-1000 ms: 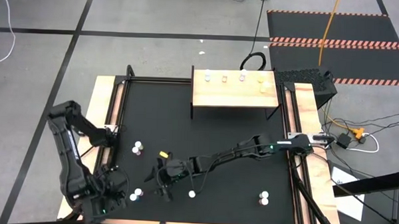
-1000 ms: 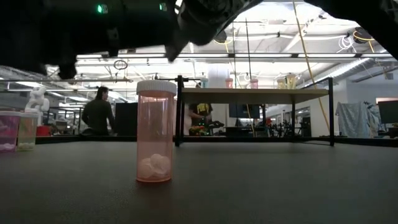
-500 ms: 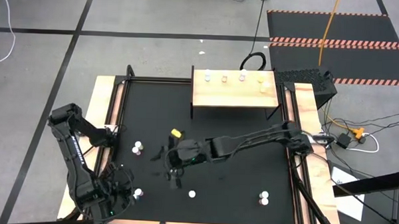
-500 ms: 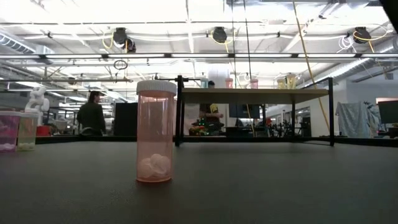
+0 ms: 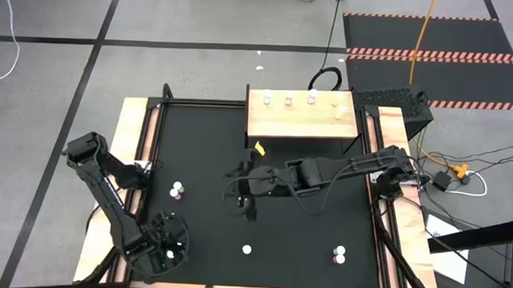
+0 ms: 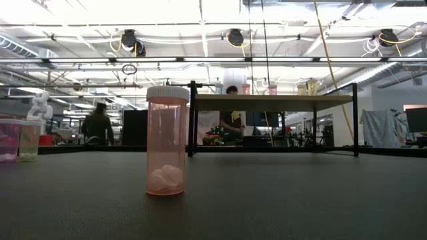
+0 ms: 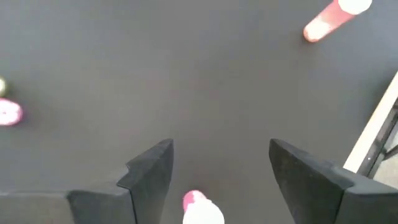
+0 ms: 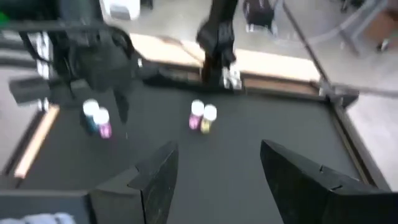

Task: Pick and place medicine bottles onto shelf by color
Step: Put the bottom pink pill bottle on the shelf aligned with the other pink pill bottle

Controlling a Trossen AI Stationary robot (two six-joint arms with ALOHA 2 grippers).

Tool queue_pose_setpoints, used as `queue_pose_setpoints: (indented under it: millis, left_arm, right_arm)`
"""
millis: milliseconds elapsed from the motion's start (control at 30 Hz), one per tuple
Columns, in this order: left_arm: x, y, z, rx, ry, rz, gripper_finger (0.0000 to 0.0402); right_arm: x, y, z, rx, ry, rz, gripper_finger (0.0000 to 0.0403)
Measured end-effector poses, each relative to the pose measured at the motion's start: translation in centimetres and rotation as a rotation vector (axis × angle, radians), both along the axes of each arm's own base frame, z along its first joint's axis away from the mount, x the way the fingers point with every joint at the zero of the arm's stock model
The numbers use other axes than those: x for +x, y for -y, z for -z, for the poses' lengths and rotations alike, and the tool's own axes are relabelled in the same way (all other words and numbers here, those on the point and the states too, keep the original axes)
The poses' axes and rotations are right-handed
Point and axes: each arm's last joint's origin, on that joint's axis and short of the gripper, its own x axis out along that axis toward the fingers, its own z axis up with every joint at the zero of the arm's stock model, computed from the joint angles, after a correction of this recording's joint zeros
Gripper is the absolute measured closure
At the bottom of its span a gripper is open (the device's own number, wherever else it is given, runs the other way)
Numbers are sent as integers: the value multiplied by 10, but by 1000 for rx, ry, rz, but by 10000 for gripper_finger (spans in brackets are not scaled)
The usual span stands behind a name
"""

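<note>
Left wrist view – pink bottle [image 7: 202,210] sits between the left gripper's [image 7: 221,168] spread fingers [image 7: 152,171]

Open tabletop [image 5: 322,223] — bottles [image 5: 246,249] apparently sparse

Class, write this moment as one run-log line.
left gripper: open over pink bottle | right gripper: open, mid-table | shelf: holds bottles

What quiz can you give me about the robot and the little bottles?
1. True or false: the left gripper has its fingers squeezed shut.
2. What colour is the bottle closest to the low camera? A blue, B pink, C green.
3. Fill in the gap: the ___ arm's gripper hangs over the table closest to the shelf.

Key: 1 false, they are apart. 2 B. 3 right; that is the right gripper.
</note>
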Motion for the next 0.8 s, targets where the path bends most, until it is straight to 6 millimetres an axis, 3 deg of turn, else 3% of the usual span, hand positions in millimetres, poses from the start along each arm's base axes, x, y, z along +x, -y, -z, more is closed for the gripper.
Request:
queue_pose_setpoints:
  millis: [233, 367, 567, 800]
  left_arm:
    - [12, -12, 5, -144, -232, -29, 168]
    - [16, -15, 5, -153, -258, 4, 184]
    - [17, -14, 5, -175, -286, 43, 203]
    - [14, -13, 7, -156, -309, 63, 199]
  right_arm:
    - [-8, 2, 23, 42, -136, 56, 179]
    - [-18, 2, 39, 91, -121, 80, 179]
    - [-55, 7, 56, 235, -6, 130, 179]
    - [-107, 22, 61, 451, 287, 148, 179]
